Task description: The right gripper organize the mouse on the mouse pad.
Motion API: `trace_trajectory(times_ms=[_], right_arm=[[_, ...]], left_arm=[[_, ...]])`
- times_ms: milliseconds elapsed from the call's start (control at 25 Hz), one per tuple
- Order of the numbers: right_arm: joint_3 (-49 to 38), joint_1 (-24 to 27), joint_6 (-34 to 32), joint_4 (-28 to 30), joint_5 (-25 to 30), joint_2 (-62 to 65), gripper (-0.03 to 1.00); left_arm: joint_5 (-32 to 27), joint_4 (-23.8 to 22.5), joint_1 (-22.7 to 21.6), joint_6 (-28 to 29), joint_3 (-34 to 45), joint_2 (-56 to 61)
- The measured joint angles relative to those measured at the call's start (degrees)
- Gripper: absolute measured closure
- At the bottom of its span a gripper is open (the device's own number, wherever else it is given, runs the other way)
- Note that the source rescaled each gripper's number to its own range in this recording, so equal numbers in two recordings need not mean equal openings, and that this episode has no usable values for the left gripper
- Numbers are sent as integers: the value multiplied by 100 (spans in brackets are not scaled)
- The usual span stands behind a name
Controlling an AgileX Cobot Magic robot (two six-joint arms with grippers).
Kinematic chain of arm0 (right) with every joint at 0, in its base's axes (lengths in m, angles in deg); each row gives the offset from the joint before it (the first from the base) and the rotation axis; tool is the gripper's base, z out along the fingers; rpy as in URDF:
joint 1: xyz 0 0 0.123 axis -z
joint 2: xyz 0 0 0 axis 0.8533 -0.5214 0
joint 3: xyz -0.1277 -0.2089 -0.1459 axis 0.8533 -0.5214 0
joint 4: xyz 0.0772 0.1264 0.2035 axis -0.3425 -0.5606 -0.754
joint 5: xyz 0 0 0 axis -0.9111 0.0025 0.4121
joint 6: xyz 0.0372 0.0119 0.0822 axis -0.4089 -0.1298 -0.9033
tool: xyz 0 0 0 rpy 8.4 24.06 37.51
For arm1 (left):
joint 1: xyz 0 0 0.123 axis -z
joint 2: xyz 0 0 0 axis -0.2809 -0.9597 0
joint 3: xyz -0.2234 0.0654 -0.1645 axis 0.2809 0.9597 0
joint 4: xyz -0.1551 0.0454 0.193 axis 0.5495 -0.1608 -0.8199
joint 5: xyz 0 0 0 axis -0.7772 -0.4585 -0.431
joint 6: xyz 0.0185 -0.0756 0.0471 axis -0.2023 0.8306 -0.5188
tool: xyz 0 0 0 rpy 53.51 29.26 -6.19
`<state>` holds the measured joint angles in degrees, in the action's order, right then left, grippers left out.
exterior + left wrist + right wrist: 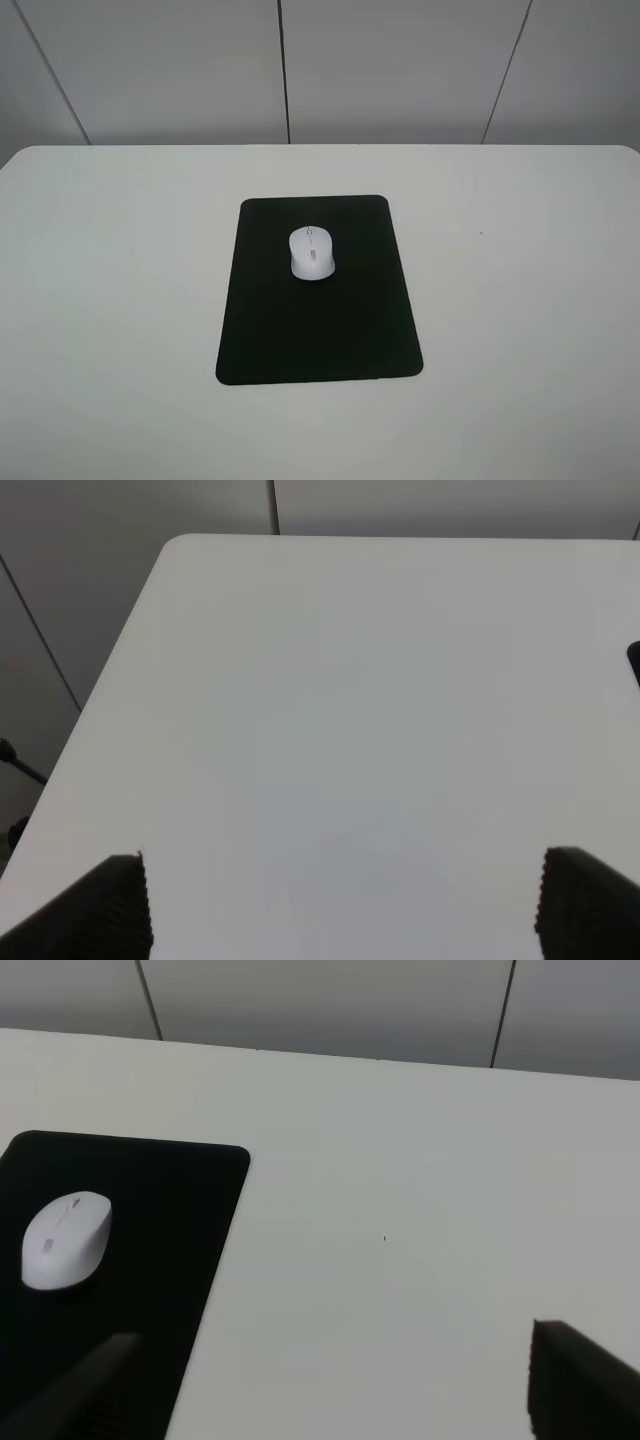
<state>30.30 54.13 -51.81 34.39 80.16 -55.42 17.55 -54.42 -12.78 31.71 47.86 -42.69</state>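
Observation:
The white mouse (pixel 312 252) lies on the upper middle of the black mouse pad (pixel 320 330), near the table's centre. Neither gripper shows in the exterior high view. In the right wrist view the mouse (pixel 66 1240) lies on the pad (pixel 160 1250). My right gripper (pixel 330 1395) is open and empty, held back from the mouse, and only its two fingertips (pixel 580 1385) show. My left gripper (pixel 340 910) is open and empty over bare table. Its fingertips (pixel 100 910) stand wide apart. A sliver of the pad (pixel 634 662) shows in the left wrist view.
The white table (pixel 100 300) ends at a rounded far edge before grey wall panels (pixel 400 70). In the left wrist view the table's corner (pixel 180 545) and side edge show, with dark stand parts (pixel 15 755) below it.

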Motion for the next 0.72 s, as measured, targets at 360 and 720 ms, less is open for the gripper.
trace_trajectory(times_ms=[360,720], right_arm=[[-363,-260,130,0,162,1167,35],[-583,-260,585,-36,786,1715,35]], left_arm=[[0,0,0,0,0,0],[0,0,0,0,0,0]])
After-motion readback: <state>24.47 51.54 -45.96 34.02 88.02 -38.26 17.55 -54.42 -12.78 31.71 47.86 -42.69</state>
